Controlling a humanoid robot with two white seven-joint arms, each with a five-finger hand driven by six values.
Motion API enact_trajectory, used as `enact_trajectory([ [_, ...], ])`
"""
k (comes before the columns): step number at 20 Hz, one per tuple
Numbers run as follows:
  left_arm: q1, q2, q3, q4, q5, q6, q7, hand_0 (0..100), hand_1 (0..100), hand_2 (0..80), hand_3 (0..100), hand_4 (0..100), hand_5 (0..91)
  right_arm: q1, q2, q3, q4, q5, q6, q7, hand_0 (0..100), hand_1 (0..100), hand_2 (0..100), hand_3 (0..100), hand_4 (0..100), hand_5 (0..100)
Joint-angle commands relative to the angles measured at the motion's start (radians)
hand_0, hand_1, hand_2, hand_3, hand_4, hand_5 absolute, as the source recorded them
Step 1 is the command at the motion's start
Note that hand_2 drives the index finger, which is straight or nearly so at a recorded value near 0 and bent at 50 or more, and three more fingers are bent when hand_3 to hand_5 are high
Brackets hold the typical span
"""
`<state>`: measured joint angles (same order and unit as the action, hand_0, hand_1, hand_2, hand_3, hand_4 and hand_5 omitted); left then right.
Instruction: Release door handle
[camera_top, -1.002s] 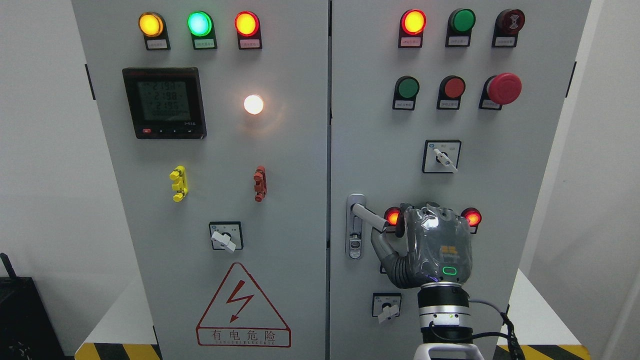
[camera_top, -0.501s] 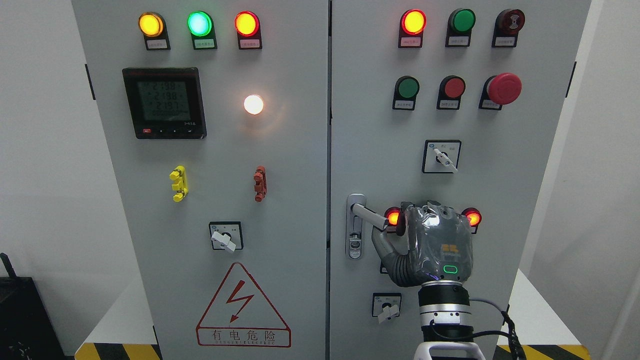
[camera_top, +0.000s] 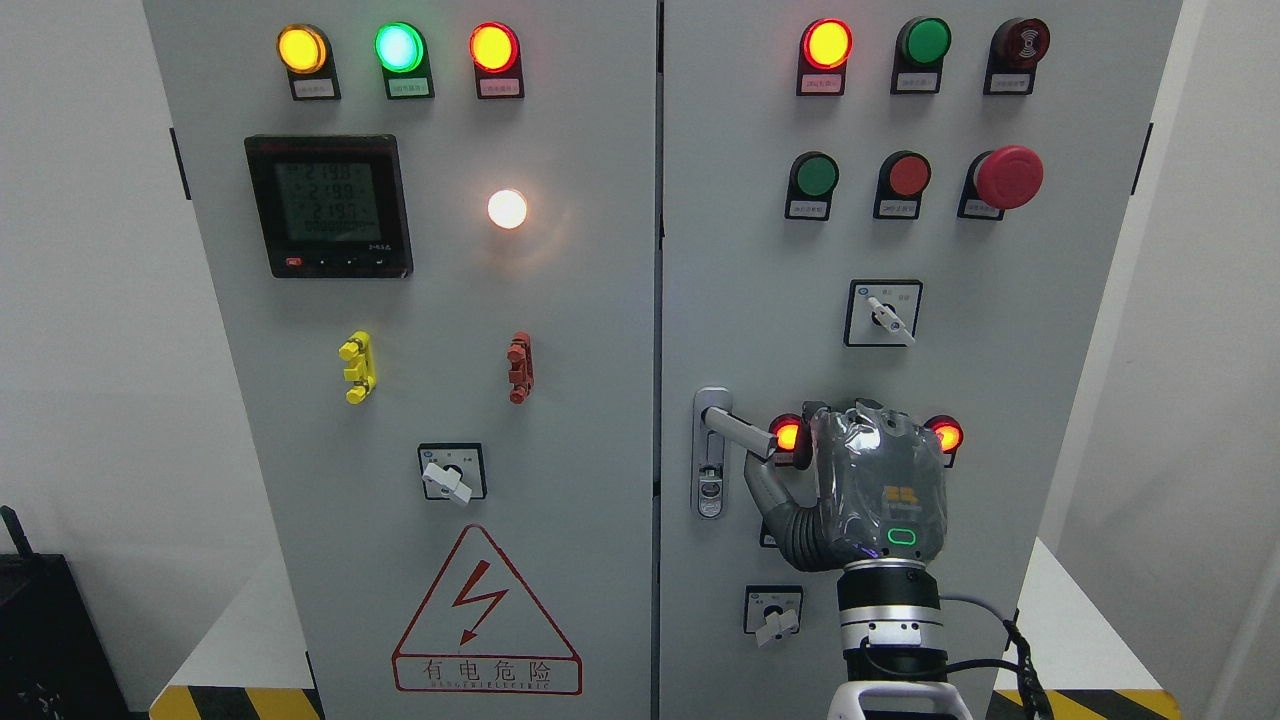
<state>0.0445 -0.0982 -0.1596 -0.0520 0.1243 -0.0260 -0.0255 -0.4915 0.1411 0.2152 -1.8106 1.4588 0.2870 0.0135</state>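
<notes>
On the right cabinet door (camera_top: 760, 250), near its left edge, the silver door handle (camera_top: 738, 433) sticks out from its lock plate (camera_top: 711, 452), its long axis slanting toward about 4 o'clock. The right hand (camera_top: 860, 480) comes up from 6 o'clock, fingers curled at the handle's free end; whether they grip it cannot be told.

lit red lamps (camera_top: 787, 434) flanking right hand (camera_top: 870, 480), rotary switch (camera_top: 772, 612) below, bare panel (camera_top: 1000, 350) rightward
</notes>
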Motion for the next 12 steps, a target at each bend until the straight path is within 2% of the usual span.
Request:
enact_trajectory([
  [1, 0.000, 0.000, 0.000, 0.000, 0.000, -0.002, -0.001, 0, 0, 4.7, 11, 0, 0.0, -0.002, 0.000, -0.002, 0.001, 0.000, 0.000, 0.000, 47, 43, 74, 97, 77, 70],
  [12, 0.000, 0.000, 0.000, 0.000, 0.000, -0.003, -0.001, 0, 0, 4.6, 11, 0, 0.0, -0.004, 0.000, -0.008, -0.001, 0.000, -0.002, 0.002, 48, 43, 74, 97, 77, 70],
])
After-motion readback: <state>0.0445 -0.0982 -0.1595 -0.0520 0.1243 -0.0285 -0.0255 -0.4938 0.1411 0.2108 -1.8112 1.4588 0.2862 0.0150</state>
